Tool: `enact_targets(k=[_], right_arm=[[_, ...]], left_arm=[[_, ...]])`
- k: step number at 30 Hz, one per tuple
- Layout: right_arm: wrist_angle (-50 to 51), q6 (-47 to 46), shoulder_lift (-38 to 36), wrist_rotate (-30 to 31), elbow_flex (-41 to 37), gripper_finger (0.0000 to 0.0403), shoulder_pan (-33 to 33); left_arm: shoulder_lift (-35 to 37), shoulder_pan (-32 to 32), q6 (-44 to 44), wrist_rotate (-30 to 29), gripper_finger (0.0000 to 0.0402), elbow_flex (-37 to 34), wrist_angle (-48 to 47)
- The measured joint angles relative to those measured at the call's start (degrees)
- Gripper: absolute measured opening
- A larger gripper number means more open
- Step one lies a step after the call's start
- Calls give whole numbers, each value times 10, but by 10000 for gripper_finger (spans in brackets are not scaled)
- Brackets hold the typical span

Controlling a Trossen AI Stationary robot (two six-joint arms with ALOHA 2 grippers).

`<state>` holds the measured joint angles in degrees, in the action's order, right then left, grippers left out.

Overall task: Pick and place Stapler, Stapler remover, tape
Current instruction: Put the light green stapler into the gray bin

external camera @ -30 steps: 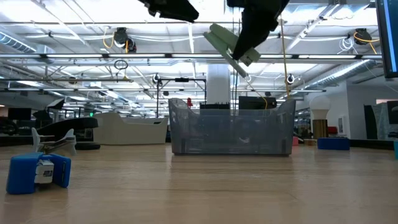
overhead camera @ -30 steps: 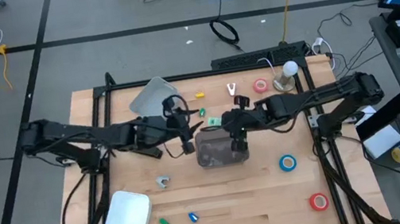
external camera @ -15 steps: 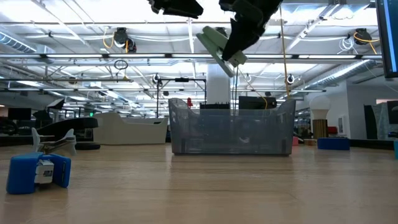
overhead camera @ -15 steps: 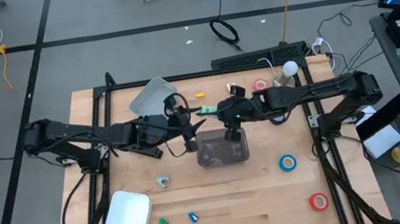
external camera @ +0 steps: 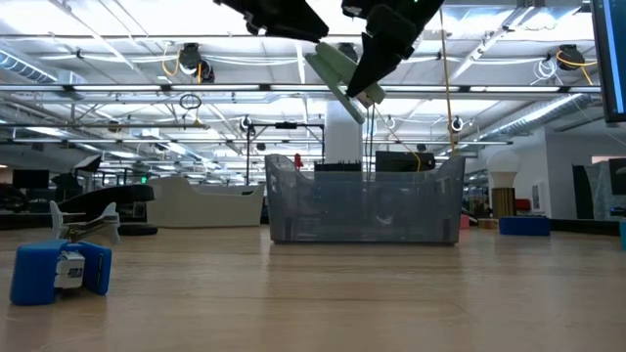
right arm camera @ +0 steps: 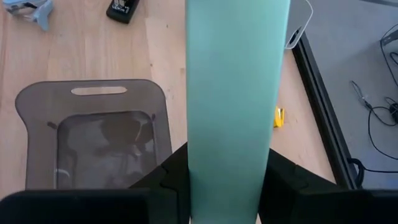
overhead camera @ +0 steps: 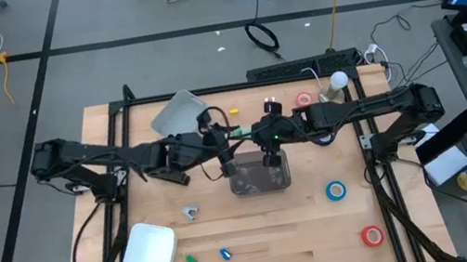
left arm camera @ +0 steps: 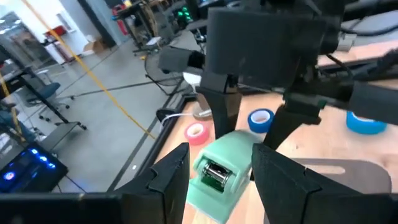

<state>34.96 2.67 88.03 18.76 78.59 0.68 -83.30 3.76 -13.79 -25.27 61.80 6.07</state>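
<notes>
My right gripper point(right arm camera: 230, 186) is shut on the mint-green stapler point(overhead camera: 239, 133), which hangs high over the far rim of the grey see-through basket point(overhead camera: 259, 174). My left gripper point(left arm camera: 217, 180) is open, one finger on each side of the stapler's free end point(left arm camera: 214, 174); I cannot tell whether they touch it. The stapler remover point(overhead camera: 190, 213) lies on the table near the basket's left side. Tape rolls lie flat on the table: blue point(overhead camera: 335, 191), red point(overhead camera: 372, 236) and pink point(overhead camera: 305, 99). My right gripper pinches the stapler between its two fingers, one on each long side point(right arm camera: 230, 162), near one end. The rest of the bar sticks out past the fingertips toward my left arm. The stapler is lifted clear and tilted point(external camera: 342, 73).
A white lidded box point(overhead camera: 147, 257) sits at the near left and a grey open bin at the far left. Small blue point(overhead camera: 225, 255) and green point(overhead camera: 192, 261) pieces lie near the front edge. A white bulb-shaped thing point(overhead camera: 336, 85) stands far right.
My right gripper has carried the stapler from over the basket toward the table's far edge and toward my left arm, rolling its wrist. The stapler stays lifted and tilted, and its free end now sits between my left fingers.
</notes>
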Motion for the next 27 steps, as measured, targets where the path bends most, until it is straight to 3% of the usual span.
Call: enact_targets(k=[11,27], right_arm=[[-1,0,0,-32,0,114,0],[-14,-24,0,-67,0,114,-4]], left_arm=[[-9,-8,-75,58,175,0,-2],[-9,-38,-140,110,175,60,-111]])
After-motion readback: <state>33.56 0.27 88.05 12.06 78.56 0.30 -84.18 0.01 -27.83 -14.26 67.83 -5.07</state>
